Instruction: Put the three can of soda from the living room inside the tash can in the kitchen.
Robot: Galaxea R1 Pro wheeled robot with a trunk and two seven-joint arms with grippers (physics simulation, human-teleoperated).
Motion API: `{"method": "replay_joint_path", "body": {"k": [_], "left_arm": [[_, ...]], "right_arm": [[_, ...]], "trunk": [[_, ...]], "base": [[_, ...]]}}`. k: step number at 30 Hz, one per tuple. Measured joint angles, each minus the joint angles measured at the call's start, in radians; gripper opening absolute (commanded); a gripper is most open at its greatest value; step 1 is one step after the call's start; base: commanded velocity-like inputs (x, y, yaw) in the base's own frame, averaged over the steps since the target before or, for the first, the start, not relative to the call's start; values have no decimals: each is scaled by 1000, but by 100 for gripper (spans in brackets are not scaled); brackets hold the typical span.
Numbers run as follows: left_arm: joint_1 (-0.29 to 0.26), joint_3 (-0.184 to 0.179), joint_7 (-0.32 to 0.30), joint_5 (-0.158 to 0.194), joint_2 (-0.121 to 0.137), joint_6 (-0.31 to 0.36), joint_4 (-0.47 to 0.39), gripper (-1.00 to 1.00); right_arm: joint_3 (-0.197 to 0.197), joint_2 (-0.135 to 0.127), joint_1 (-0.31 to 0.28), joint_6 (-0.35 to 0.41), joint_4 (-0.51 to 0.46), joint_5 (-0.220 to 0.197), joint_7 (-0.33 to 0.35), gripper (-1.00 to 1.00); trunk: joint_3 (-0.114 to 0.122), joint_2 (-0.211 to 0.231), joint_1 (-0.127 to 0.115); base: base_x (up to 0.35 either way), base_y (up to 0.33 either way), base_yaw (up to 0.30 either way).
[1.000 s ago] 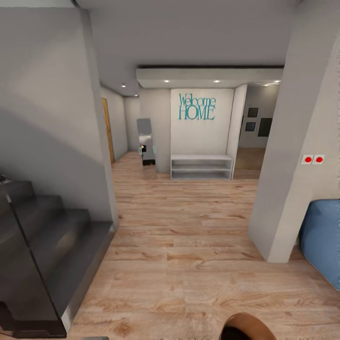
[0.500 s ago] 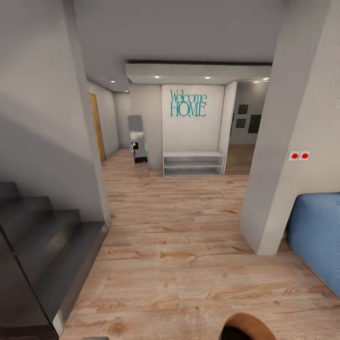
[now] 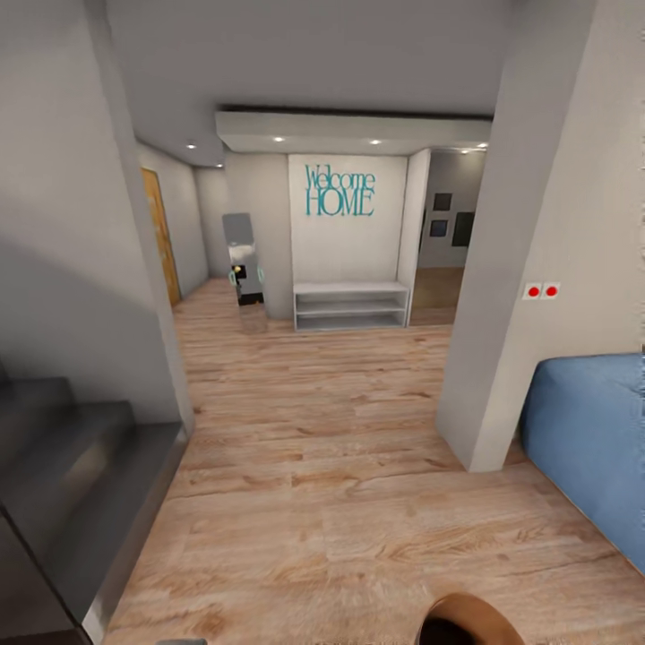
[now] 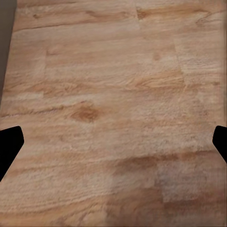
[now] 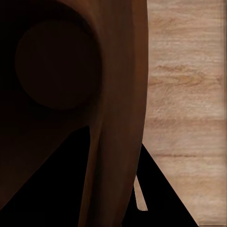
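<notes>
The trash can (image 3: 466,623) shows its glossy copper-brown inside at the bottom edge of the head view. In the right wrist view its brown inner wall (image 5: 113,94) runs between the two dark fingers of my right gripper (image 5: 113,189), which is shut on the rim. My left gripper (image 4: 113,146) hangs open over the light wood plank floor (image 4: 113,71), its black fingertips (image 4: 9,146) at the picture's sides with nothing between them. The soda cans are out of view.
Dark stairs (image 3: 63,484) rise at the left beside a grey wall. A grey pillar (image 3: 511,269) and the blue sofa (image 3: 591,439) stand at the right. Ahead, the wood floor (image 3: 313,430) leads to a white shelf bench (image 3: 351,306), a standing mirror (image 3: 242,269) and a wooden door (image 3: 159,235).
The whole head view has shifted: stairs, sign and pillar slid left and more of the sofa shows, so the camera turned right. The trash can keeps its place in the view.
</notes>
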Motion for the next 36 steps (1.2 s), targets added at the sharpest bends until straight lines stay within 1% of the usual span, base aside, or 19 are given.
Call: {"method": "replay_joint_path", "body": {"k": [4, 14, 23, 28, 36], "left_arm": [[0, 1, 0, 3, 0, 0, 0, 100], [0, 0, 0, 6, 0, -1, 0, 100], [0, 0, -14, 5, 0, 0, 0, 100], [0, -5, -20, 1, 0, 0, 0, 100], [0, -9, -21, -2, 0, 1, 0, 100]], "right_arm": [[0, 0, 0, 0, -1, 0, 0, -100], [-2, 0, 0, 0, -2, 0, 0, -100], [-3, 0, 0, 2, -2, 0, 0, -100], [-2, 0, 0, 2, -2, 0, 0, -100], [-2, 0, 0, 2, -3, 0, 0, -100]], "trunk": [[7, 28, -15], [3, 28, -15], [2, 28, -15], [2, 28, -15], [2, 28, -15]], "base": [[0, 0, -151], [0, 29, -64], [-10, 226, -224], [-171, 241, -250], [-265, 205, -251]]}}
